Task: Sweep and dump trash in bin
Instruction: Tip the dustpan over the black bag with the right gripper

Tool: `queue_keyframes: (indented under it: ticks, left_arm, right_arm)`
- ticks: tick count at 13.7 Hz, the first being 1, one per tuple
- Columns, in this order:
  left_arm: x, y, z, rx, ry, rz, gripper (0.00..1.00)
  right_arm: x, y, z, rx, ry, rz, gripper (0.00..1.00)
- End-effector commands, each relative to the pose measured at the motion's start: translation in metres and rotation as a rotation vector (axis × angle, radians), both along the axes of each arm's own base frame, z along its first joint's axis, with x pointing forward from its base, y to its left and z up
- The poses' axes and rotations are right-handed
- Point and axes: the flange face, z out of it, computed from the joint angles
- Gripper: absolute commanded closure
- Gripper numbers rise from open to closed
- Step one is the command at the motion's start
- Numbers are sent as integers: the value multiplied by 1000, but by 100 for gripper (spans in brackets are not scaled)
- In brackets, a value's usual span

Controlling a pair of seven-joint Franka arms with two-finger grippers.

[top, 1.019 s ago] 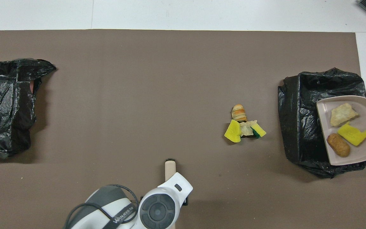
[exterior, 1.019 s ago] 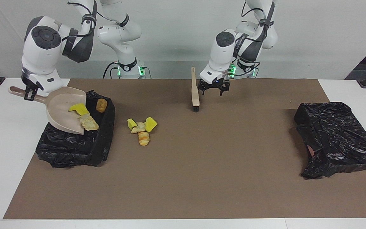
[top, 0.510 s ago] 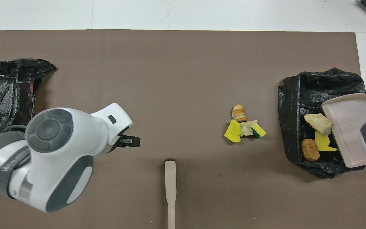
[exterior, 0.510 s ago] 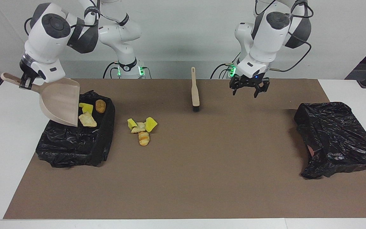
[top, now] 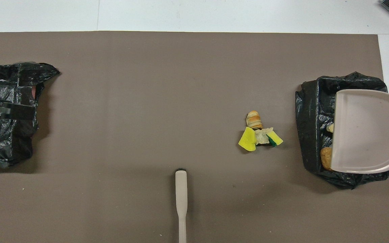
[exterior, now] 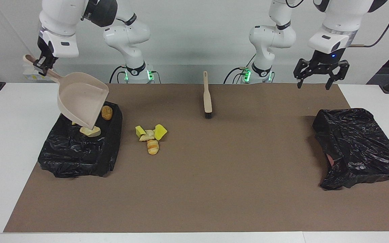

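My right gripper (exterior: 43, 64) is shut on the handle of the beige dustpan (exterior: 83, 100), held tilted mouth-down above the bin (exterior: 110, 145), which is lined with a black bag. Nothing lies in the pan (top: 366, 131). A brown lump (exterior: 106, 112) and a tan lump (exterior: 91, 131) of trash lie in the bin below its lip. A small pile of trash (exterior: 151, 136), yellow sponge bits and bread-like lumps, lies on the brown mat beside the bin (top: 316, 101). My left gripper (exterior: 320, 73) hangs open and raised near the left arm's end of the table.
A beige brush (exterior: 207, 98) lies on the mat near the robots, bristles pointing away from them. A second black bag (exterior: 356, 148) sits crumpled at the left arm's end. White table (exterior: 8, 141) borders the mat (exterior: 214, 175).
The right arm lifted and tipped the dustpan, and its three scraps slid into the bin. The left gripper rose from beside the brush and swung toward its own end of the table.
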Motion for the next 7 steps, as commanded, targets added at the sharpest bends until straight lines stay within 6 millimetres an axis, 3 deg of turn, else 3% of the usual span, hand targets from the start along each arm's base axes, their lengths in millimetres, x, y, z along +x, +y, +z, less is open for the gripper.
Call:
queue_keyframes:
  ticks: [1, 3, 5, 7]
  left_arm:
    - [19, 2, 9, 20, 40, -3, 0]
    - [34, 15, 10, 13, 81, 10, 0]
    - [32, 15, 9, -25, 96, 6, 0]
    - [25, 17, 14, -28, 89, 4, 0]
  right_arm:
    - [-3, 20, -9, 139, -107, -211, 100]
    - [-4, 69, -13, 222, -185, -351, 100]
    - [-2, 119, -28, 276, -250, -544, 100]
    - [3, 151, -42, 346, -298, -748, 100]
